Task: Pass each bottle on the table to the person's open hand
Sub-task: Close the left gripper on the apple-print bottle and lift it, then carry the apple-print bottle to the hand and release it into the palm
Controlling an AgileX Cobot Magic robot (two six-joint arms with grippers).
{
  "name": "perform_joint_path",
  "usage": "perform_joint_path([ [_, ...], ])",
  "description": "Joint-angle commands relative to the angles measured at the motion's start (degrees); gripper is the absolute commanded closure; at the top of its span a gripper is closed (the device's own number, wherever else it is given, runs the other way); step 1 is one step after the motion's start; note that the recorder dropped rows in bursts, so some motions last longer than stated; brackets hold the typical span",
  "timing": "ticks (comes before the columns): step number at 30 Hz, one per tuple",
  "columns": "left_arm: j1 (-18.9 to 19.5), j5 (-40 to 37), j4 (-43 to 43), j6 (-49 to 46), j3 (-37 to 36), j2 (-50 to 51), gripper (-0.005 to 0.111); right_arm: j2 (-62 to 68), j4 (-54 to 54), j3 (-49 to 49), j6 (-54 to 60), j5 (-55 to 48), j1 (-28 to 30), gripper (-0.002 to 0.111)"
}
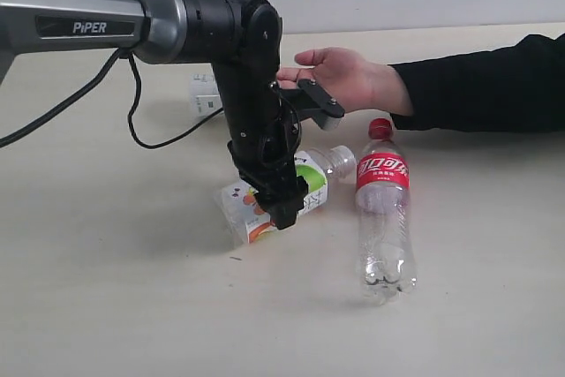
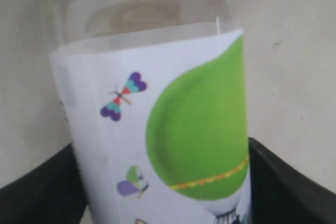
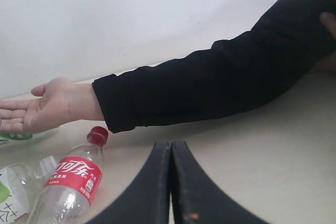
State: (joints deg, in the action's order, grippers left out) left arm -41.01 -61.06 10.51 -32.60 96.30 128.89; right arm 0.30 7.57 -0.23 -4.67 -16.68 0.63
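Pinched across its slick label by the jaws of the left gripper [image 1: 284, 207], the green-marked bottle [image 1: 313, 178] may slip or swing into the cola bottle [image 1: 382, 174] at 3 o'clock, while the right gripper [image 3: 170, 146] rests with jaws pressed together.

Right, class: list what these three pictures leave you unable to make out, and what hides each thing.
1. Far bottle: in the exterior view only a patch of white label shows; the left arm hides the rest.
2. White-labelled bottle: the left wrist view's edges cut off its neck and base; the left pincer presses it from both sides.
3. Right pincer: outside the exterior view, so its position is unknown.
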Motion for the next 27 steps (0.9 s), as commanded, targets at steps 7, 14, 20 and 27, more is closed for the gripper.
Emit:
perform_joint_path([
  [7, -0.1, -2.3, 0.3, 0.5, -0.2, -0.2, 0.096, -0.3, 0.0, 0.2, 0.1, 0.4, 0.0, 0.108],
  [14, -0.1, -5.6, -0.7, 7.6, -0.2, -1.8, 0.107, -0.3, 0.0, 0.2, 0.1, 0.4, 0.0, 0.108],
  [20, -0.3, -8.9, 0.0, 19.3, -0.2, -8.2, 0.107, -0.3, 0.0, 0.2, 0.1, 0.4, 0.0, 0.108],
  [27, -0.4, -5.0, 3.0, 27.1, -0.2, -18.7, 0.107, -0.3, 0.0, 0.2, 0.1, 0.4, 0.0, 0.108],
])
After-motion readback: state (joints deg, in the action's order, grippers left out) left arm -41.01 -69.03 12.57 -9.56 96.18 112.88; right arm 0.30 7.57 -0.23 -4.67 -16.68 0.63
